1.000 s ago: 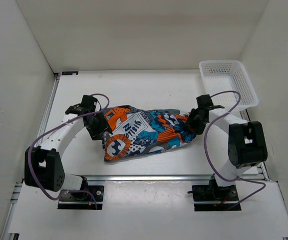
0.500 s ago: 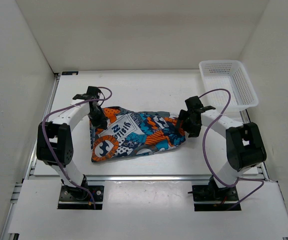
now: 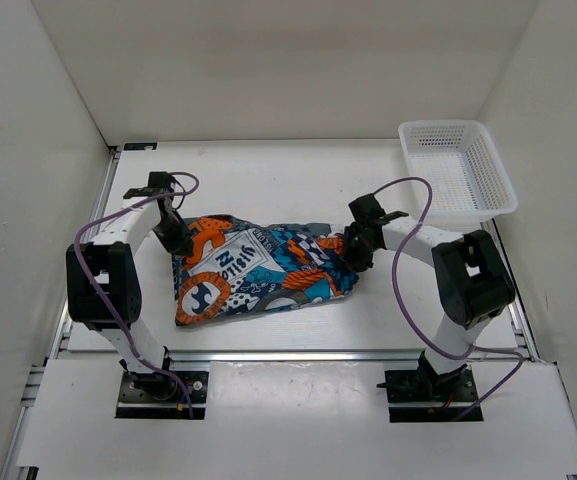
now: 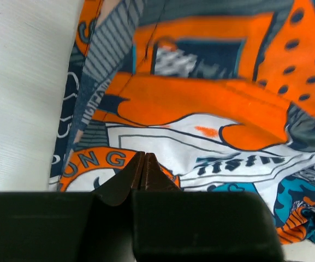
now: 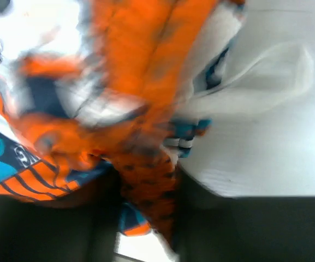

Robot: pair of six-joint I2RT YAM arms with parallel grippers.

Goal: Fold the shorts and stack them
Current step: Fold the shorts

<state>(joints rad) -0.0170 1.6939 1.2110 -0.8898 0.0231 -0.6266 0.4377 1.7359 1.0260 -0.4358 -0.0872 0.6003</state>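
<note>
table, white [image 3: 298, 180] | shorts, soft patchwork cartoon print in orange, teal and navy [image 3: 268, 272]: crumpled mid-table between both arms | right gripper [image 3: 352, 252]: clamped on bunched orange cloth | left gripper [image 3: 179, 243]: tips together, empty, above the shorts | risk: the thin left pinch may slip under pull, skewing the fold

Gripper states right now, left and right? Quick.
Left gripper: closed, tips together, empty, above the shorts.
Right gripper: closed on the shorts, cloth bunched between its fingers.
</note>
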